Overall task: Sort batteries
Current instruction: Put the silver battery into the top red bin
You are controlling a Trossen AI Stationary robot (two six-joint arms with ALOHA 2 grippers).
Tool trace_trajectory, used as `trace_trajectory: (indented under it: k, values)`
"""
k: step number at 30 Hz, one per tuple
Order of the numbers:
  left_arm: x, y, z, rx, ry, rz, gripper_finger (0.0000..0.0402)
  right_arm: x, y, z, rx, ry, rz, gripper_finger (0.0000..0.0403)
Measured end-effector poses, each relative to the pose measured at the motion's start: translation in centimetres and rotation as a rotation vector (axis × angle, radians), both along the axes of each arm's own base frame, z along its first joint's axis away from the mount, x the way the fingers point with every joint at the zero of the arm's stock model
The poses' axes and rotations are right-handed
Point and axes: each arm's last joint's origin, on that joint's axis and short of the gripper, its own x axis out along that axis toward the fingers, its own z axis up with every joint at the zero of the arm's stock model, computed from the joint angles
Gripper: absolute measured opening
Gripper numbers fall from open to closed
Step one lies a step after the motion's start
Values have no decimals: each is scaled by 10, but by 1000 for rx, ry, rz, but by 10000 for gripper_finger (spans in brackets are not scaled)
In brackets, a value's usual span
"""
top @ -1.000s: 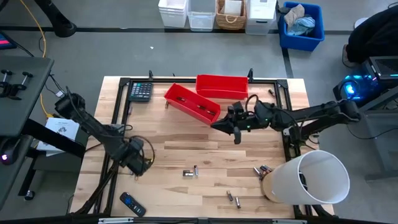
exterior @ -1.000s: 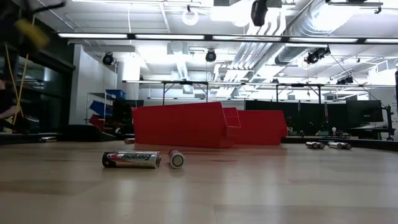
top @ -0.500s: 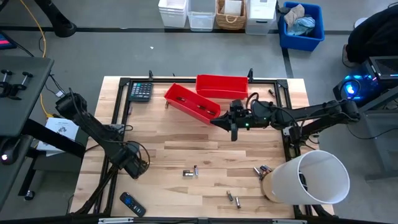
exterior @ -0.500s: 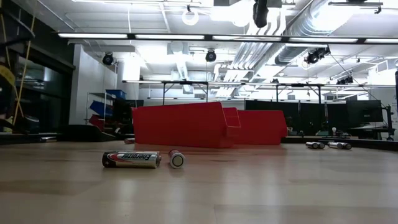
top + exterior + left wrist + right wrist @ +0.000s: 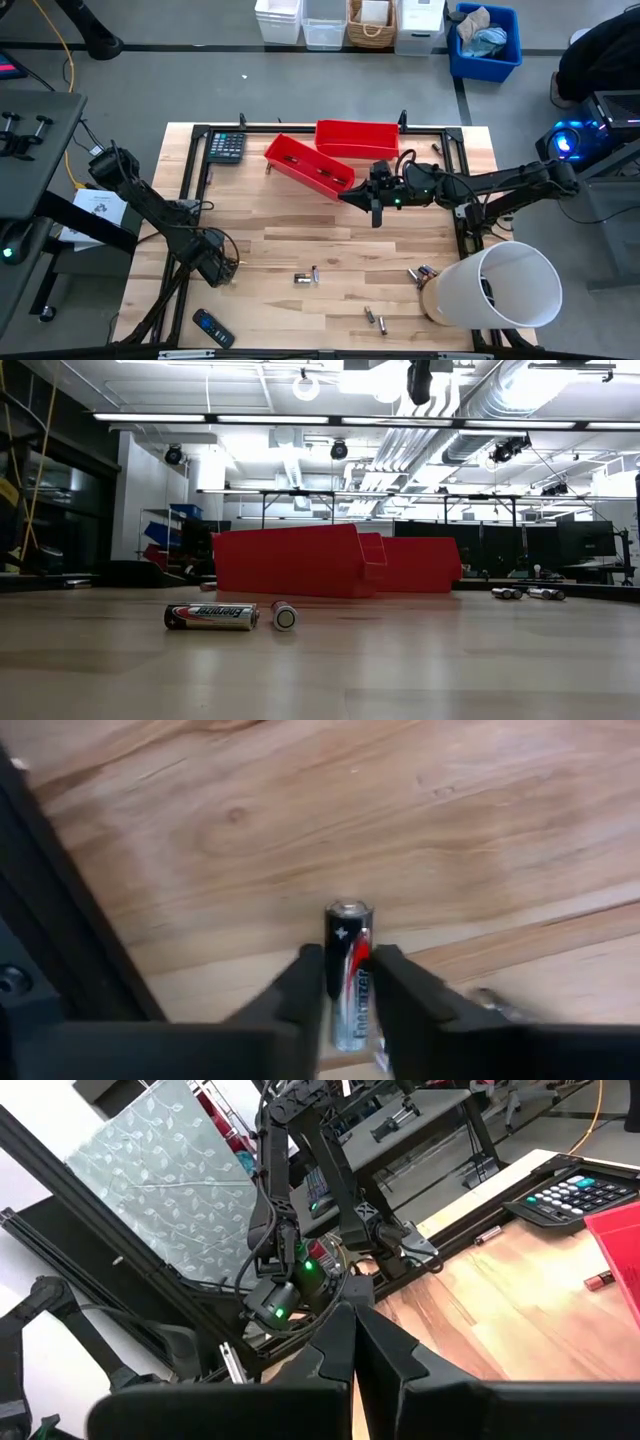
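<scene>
My left gripper [image 5: 218, 268] is over the near-left part of the table and is shut on one battery [image 5: 347, 970], black and silver with a red mark. My right gripper [image 5: 375, 212] hangs shut and empty by the near-right end of the tilted red bin [image 5: 308, 165]. A second red bin [image 5: 357, 138] stands behind it. Loose batteries lie on their sides on the wood: a pair mid-table [image 5: 306, 277] [image 5: 211, 616], a pair near the front edge [image 5: 374, 319], and some by the white tub [image 5: 421, 272]. More lie inside the tilted bin [image 5: 322, 172]. My left gripper pinches the battery's body [image 5: 346, 982] between its two fingers, one on each side. The battery lies along the fingers, and its plus end [image 5: 347, 909] sticks out past the fingertips. Whether it is off the wood, I cannot tell.
A calculator [image 5: 226, 146] sits at the far-left corner and a black remote [image 5: 213, 328] at the near-left edge. A large white tub [image 5: 500, 287] stands upright at the near-right corner. A black frame [image 5: 195, 170] rims the table. Bare wood lies mid-table.
My left gripper has moved a short way toward the table's near edge. My right gripper has turned a little at the wrist beside the tilted bin and otherwise stayed put.
</scene>
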Motion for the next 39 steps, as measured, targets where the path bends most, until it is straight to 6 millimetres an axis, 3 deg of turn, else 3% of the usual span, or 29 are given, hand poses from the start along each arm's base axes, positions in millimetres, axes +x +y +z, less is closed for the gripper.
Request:
trace_trajectory:
  k: [2,12,17,22,27,32,36,39]
  values:
    - [0,0,0,9,-12,0,30,0,0,0,0,1,0,0]
    - [5,2,9,67,-134,6,31,0,0,-1,1,7,-1,0]
    - [14,14,51,187,-365,27,31,0,0,1,1,-16,-1,0]
    - [18,43,102,344,-565,31,31,0,0,7,5,-72,-9,0]
    - [37,79,136,529,-684,-62,31,0,-1,16,-34,-163,-46,0]
    - [88,125,156,636,-880,-226,31,-1,-9,21,-16,-213,-229,0]
    - [123,185,161,764,-1004,-246,31,-1,-18,23,-5,-236,-292,0]
    - [149,234,156,753,-989,-276,31,-2,-23,24,-5,-247,-310,0]
